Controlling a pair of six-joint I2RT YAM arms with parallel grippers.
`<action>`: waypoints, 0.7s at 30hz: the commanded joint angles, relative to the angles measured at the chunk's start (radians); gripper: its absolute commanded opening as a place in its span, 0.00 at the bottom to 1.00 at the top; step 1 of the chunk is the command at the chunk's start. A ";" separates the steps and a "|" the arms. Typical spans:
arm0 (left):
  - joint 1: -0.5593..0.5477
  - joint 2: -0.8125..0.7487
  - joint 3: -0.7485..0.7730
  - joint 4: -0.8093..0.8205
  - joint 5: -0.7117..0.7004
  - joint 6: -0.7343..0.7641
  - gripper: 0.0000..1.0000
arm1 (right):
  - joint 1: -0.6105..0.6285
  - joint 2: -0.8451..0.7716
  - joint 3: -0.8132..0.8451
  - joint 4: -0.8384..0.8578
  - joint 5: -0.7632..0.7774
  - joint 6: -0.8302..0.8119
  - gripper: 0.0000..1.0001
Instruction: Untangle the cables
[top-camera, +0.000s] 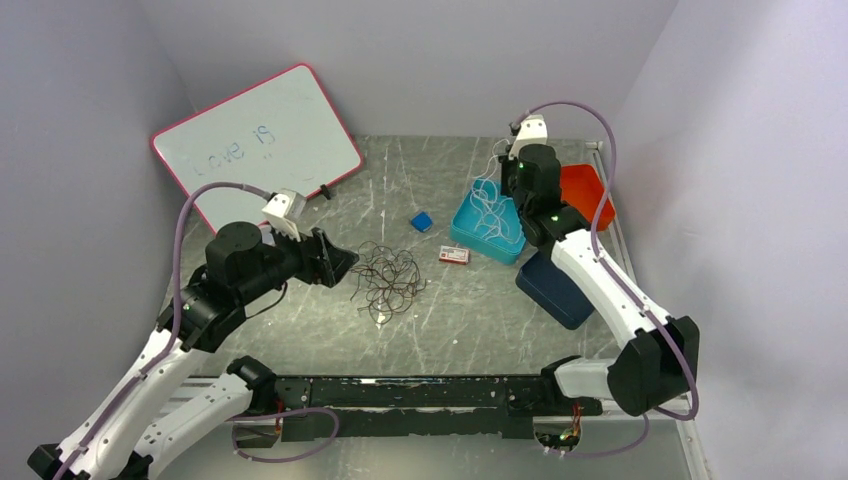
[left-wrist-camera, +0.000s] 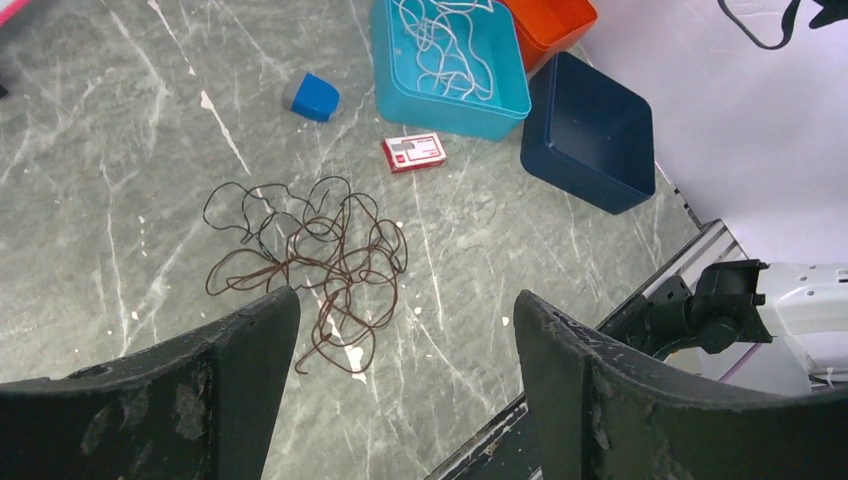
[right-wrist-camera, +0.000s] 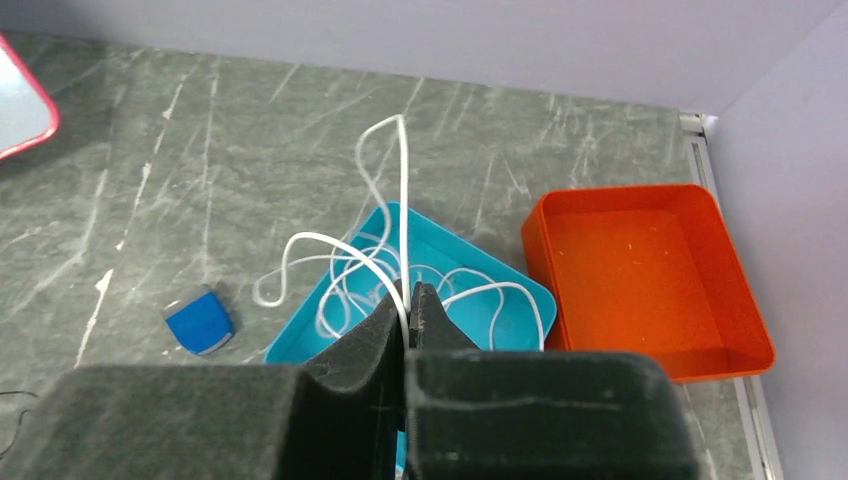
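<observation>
A dark brown cable tangle (top-camera: 388, 279) lies in loose loops on the table's middle; it also shows in the left wrist view (left-wrist-camera: 318, 255). My left gripper (top-camera: 345, 265) is open and empty just left of it, jaws wide apart (left-wrist-camera: 400, 310). A white cable (right-wrist-camera: 385, 255) lies looped in the teal tray (top-camera: 487, 225), one loop hanging over the tray's left rim. My right gripper (right-wrist-camera: 408, 297) is shut on the white cable above the tray and holds a strand up. In the top view the right gripper (top-camera: 503, 178) sits at the tray's far end.
An orange tray (top-camera: 585, 190) stands right of the teal one, a dark blue tray (top-camera: 556, 286) nearer. A small blue block (top-camera: 421, 221) and a red-white card (top-camera: 454, 255) lie left of the teal tray. A whiteboard (top-camera: 258, 140) leans at back left.
</observation>
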 joint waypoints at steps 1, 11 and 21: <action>-0.004 -0.006 -0.013 0.025 0.022 -0.015 0.82 | -0.041 0.009 -0.013 0.042 -0.005 0.022 0.00; -0.003 0.000 -0.027 0.023 0.015 -0.017 0.82 | -0.079 0.039 -0.036 0.024 -0.012 0.077 0.00; -0.003 0.002 -0.052 0.024 0.019 -0.037 0.81 | -0.113 0.170 -0.096 0.015 -0.081 0.133 0.00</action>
